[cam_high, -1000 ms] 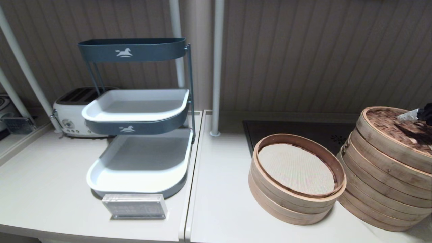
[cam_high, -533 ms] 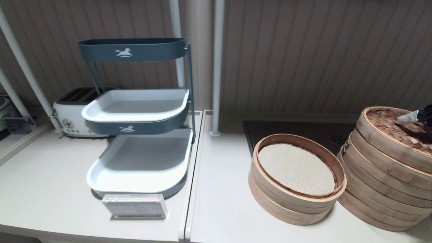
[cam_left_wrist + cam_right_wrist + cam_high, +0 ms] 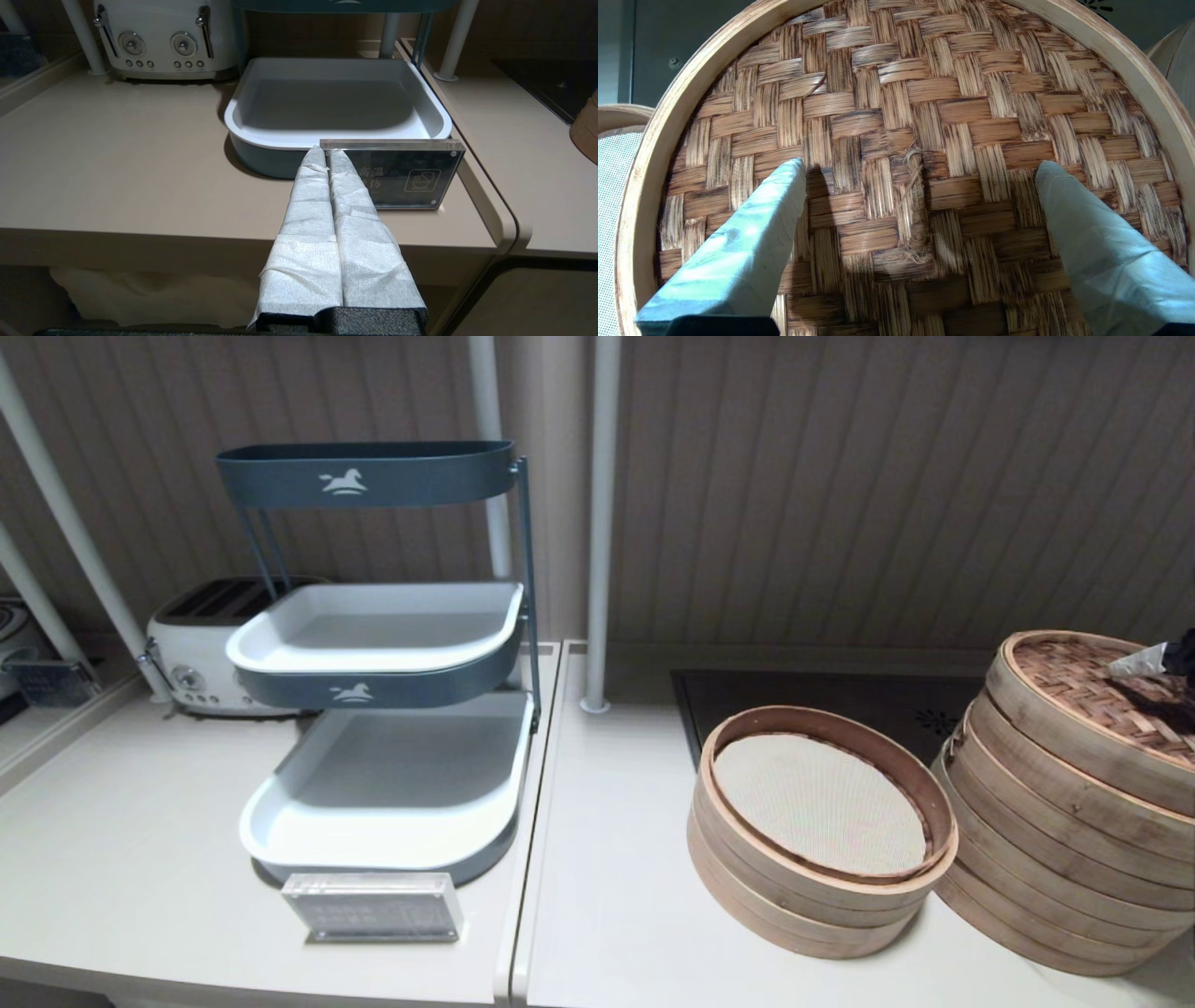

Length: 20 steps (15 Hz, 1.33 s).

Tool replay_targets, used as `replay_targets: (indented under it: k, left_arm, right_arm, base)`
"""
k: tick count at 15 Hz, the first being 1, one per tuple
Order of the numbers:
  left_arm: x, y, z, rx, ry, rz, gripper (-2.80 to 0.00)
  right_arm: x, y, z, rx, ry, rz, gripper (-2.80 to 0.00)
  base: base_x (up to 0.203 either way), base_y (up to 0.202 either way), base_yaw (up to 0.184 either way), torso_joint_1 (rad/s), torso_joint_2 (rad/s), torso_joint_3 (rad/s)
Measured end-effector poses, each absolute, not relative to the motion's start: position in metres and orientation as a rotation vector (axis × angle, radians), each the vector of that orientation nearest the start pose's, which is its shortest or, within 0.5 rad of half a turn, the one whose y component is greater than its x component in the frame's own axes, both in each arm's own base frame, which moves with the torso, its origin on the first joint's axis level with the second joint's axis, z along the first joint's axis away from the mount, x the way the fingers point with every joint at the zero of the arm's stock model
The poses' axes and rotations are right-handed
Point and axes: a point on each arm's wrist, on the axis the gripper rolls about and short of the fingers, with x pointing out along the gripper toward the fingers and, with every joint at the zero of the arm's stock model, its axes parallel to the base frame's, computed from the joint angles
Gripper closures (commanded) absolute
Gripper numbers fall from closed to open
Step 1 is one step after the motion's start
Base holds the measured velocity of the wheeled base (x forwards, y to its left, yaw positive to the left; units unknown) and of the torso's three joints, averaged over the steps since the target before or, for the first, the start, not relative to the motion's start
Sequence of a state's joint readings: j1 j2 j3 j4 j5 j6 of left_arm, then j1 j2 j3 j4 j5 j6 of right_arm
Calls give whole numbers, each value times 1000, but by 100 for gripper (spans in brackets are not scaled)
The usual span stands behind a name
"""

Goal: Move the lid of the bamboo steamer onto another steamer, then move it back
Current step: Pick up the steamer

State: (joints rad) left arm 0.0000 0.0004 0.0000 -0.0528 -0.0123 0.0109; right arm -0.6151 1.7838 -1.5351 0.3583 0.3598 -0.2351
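The bamboo steamer lid (image 3: 1074, 689), reddish-brown weave with a pale rim, rests on top of the taller steamer stack (image 3: 1046, 859) at the far right. My right gripper (image 3: 920, 170) hovers open just over the lid (image 3: 896, 93), its white-wrapped fingers (image 3: 752, 233) standing either side of the centre knot (image 3: 915, 200) and holding nothing. In the head view only one fingertip (image 3: 1134, 661) shows at the right edge. The shorter steamer (image 3: 747, 859), with its white mesh liner, stands uncovered to the left of the stack. My left gripper (image 3: 328, 151) is shut and parked at the counter's front edge.
A dark three-tier tray rack (image 3: 373, 644) stands at the left, with a white toaster (image 3: 191, 658) behind it and an acrylic sign (image 3: 373, 905) in front. A black cooktop (image 3: 840, 695) lies behind the steamers. Two white poles (image 3: 597, 523) rise at the back.
My right gripper has shifted slightly to the right over the lid, so less of it shows in the head view. The lid and both steamers have not moved.
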Motion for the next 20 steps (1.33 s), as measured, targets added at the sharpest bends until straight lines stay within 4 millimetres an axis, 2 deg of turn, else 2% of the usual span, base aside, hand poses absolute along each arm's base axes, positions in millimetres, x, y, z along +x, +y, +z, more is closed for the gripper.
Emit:
replay_targets:
  k: [11, 20]
  left_arm:
    - [-23, 0, 81, 11, -53, -12, 0]
    - [-23, 0, 81, 11, -53, -12, 0]
  right_arm:
    - [276, -188, 255, 72, 584, -153, 0]
    - [271, -186, 269, 62, 550, -159, 0]
  base:
    - [0, 0, 0, 0, 0, 0]
    - [0, 0, 0, 0, 0, 0]
